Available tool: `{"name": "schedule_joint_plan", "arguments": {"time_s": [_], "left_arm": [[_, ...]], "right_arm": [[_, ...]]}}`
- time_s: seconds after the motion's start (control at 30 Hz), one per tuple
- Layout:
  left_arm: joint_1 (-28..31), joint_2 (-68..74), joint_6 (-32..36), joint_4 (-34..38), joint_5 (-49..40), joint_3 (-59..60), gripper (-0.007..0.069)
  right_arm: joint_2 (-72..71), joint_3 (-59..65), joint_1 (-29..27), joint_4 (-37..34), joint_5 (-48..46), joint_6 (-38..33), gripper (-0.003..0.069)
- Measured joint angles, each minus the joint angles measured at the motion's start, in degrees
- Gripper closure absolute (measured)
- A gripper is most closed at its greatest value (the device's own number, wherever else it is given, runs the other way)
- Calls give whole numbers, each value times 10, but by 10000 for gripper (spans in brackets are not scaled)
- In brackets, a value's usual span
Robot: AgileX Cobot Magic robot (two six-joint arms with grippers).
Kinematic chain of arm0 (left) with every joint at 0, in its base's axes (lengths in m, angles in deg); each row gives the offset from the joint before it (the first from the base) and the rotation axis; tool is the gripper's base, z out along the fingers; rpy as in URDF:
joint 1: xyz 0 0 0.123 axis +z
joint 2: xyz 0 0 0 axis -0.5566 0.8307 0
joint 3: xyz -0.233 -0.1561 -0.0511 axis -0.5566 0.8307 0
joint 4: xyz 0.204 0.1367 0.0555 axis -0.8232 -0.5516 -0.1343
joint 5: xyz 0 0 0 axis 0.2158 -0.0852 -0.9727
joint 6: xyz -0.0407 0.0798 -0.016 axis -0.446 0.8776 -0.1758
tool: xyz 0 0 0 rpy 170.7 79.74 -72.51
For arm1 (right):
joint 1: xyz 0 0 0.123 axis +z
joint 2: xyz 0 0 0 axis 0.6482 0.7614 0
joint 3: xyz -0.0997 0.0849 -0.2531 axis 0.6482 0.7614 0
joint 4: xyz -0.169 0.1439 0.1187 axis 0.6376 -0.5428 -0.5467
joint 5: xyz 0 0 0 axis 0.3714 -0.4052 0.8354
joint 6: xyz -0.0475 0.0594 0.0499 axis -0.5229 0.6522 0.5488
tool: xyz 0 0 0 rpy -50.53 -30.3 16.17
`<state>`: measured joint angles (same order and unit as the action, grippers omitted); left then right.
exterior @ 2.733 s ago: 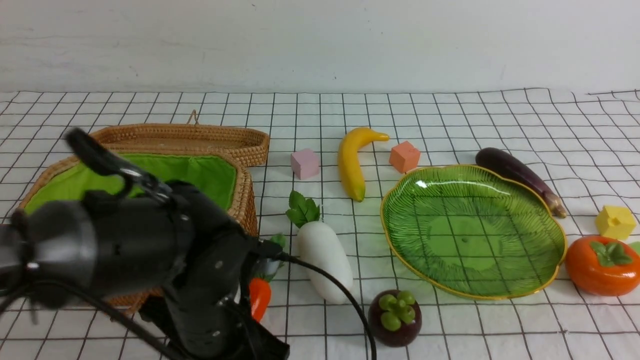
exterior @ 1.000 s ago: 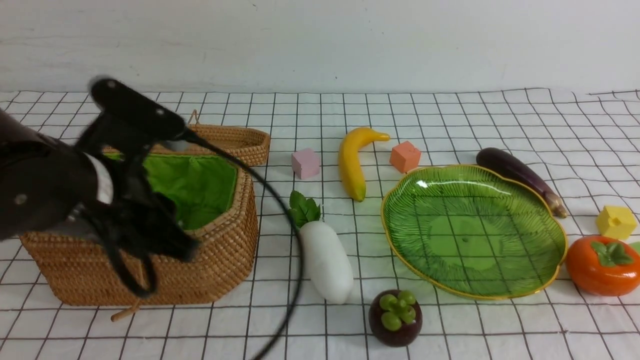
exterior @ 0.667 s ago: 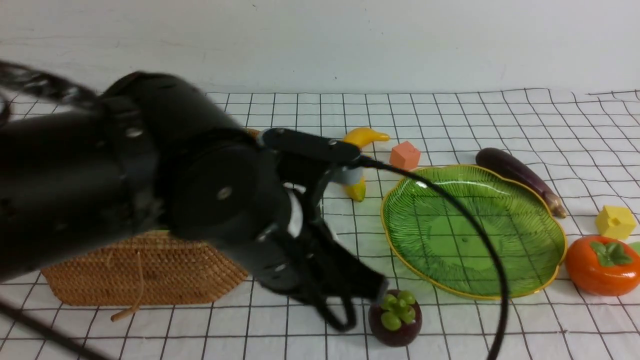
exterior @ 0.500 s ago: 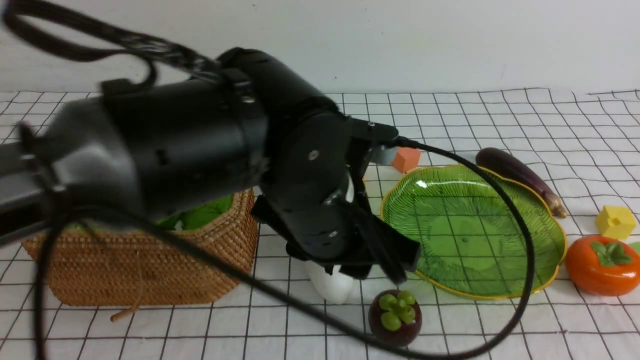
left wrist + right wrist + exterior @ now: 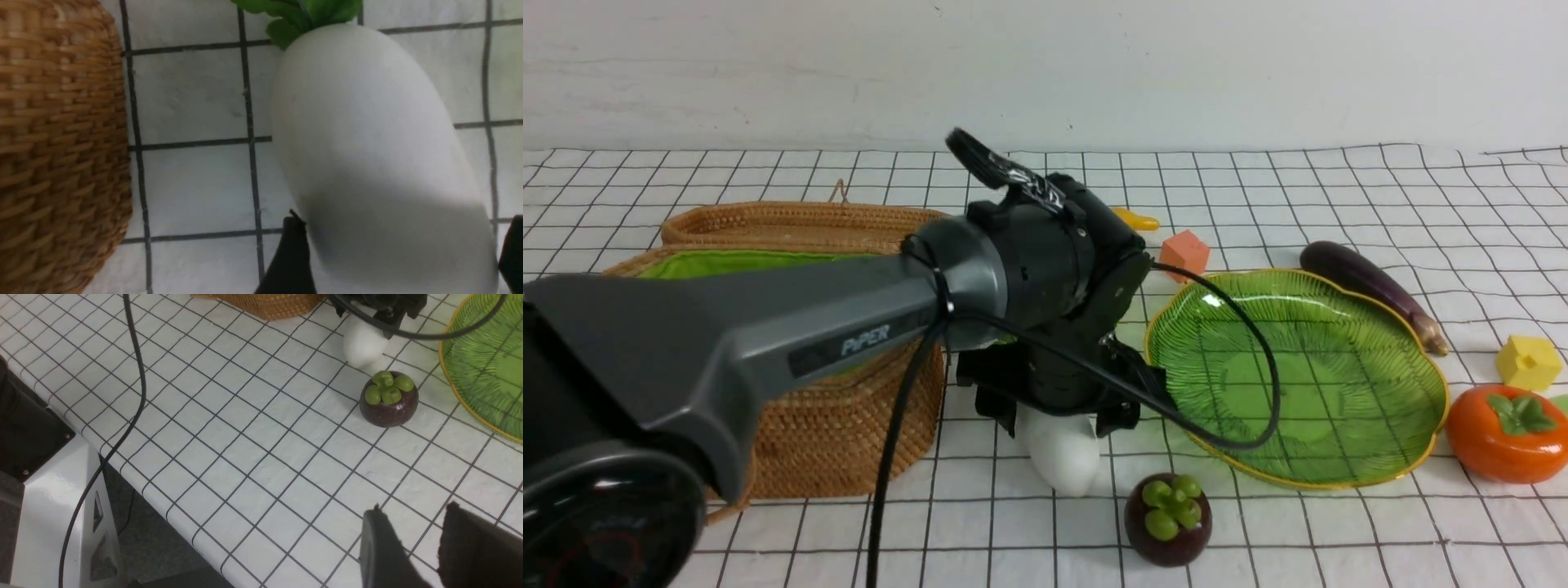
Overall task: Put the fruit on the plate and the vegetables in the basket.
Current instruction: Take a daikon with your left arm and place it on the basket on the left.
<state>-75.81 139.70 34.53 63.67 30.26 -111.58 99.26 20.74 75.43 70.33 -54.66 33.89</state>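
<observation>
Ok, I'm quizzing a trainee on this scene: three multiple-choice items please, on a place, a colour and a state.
1. Where is the mangosteen? A on the plate; B in the basket; C on the checked cloth.
2. What colour is the cube beside the persimmon? A red; B yellow; C blue.
3. The left gripper is: A shut on a banana; B open astride the white radish; C shut on nothing.
Key: C, cloth lies under it; B, front view shows yellow; B, fingers flank the radish.
</observation>
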Motion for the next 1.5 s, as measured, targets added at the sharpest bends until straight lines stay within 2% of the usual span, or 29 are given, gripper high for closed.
{"name": "schedule_joint_plan", "arguments": {"time_s": [0.1,0.13,0.33,0.5,0.57,0.63,0.67,0.7,0.73,0.8,0.87,0.9,1.13,1.33,1.5], "left_arm": [[0,19,0,-2,3,0,83],[0,26,0,-4,0,0,133],[0,20,6,-6,-34,-3,141],[-18,-40,70,-7,-64,-2,141],[-39,-112,162,-9,-83,-2,141],[-56,-167,287,-16,-107,-4,141],[-57,-172,300,-16,-110,-4,141],[-58,-215,397,-19,-133,-4,141],[-56,-219,420,-19,-139,-4,141],[-33,-258,524,-21,-158,-2,141],[-3,-284,569,-21,-161,5,141],[39,-312,627,-16,-164,20,141],[193,-348,823,14,-170,74,141],[269,-317,863,30,-134,105,141],[280,-288,864,24,-104,106,141]], "right_arm": [[0,0,0,0,0,-2,420],[0,0,0,1,0,-2,420],[0,0,0,1,-7,-2,420],[0,0,0,1,-7,-2,420],[0,0,0,1,-7,-2,420],[0,0,0,1,-3,-2,420],[0,0,0,1,-2,-2,420],[0,0,0,1,4,-2,420],[0,0,0,1,4,-2,420],[0,0,0,1,11,-2,420],[0,0,0,1,14,-2,420],[0,0,0,1,14,-2,420],[0,0,0,21,30,-2,420],[0,0,0,99,122,36,420],[0,0,0,126,168,61,420]]}}
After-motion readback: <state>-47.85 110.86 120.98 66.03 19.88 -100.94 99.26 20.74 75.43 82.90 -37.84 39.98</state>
